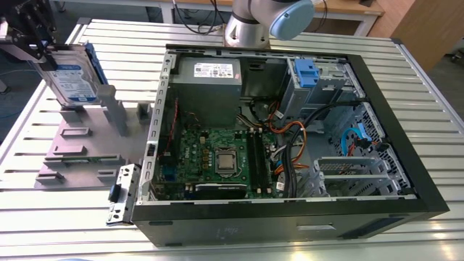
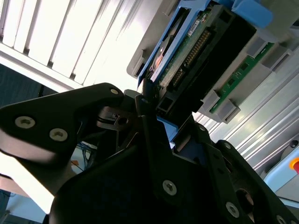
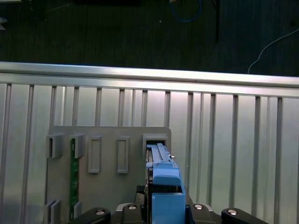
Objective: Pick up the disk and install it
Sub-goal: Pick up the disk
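Currently held: the black end effector (image 2: 159, 109) is clamped on the disk (image 2: 196, 51), a flat silver metal hard drive with a white-and-blue label and a bright blue plastic frame, gripped at its upper end.
Disk position: upright at the exterior view's left (image 1: 73, 73), above the grey slotted holder plate (image 1: 76, 155); I cannot tell whether its lower edge is free of the slot.
Step in hand: lifting out, I judge; a straight pull along the slot, without tilt, should spare the frame from scraping.
Edges nearby: raised grey slot walls (image 3: 145, 142), and a green circuit strip (image 3: 73, 182) standing in a neighbouring slot.
Open room: bare ribbed aluminium desk (image 3: 233, 140) lies around the plate.
Farther off: the open black computer case (image 1: 290, 212), its interior crowded by orange-and-black cables (image 1: 288, 130).
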Tool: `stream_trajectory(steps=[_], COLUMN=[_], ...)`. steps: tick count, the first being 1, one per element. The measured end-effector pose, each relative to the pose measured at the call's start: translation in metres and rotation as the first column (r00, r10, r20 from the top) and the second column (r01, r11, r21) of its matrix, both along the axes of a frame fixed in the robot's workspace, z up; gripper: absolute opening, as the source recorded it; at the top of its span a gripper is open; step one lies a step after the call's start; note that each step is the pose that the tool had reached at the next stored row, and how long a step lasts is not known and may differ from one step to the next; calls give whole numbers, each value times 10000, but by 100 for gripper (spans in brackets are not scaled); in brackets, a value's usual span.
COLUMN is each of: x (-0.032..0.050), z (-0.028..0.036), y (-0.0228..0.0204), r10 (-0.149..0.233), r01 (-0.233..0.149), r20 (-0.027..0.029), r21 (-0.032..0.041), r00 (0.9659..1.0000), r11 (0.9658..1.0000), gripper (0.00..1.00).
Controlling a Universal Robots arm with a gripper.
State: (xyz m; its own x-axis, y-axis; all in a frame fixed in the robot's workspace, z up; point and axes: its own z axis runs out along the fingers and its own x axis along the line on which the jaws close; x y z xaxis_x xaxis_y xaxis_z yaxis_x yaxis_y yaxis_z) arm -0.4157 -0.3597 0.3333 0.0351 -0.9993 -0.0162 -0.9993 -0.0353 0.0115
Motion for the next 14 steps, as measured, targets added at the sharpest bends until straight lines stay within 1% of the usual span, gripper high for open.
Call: stream_trajectory(steps=[14], x=[0], z=[42], y=[0], r10=[0], r01=[0], r20=[1], r21=[0], r00=[10000], r11=[10000], gripper=[36])
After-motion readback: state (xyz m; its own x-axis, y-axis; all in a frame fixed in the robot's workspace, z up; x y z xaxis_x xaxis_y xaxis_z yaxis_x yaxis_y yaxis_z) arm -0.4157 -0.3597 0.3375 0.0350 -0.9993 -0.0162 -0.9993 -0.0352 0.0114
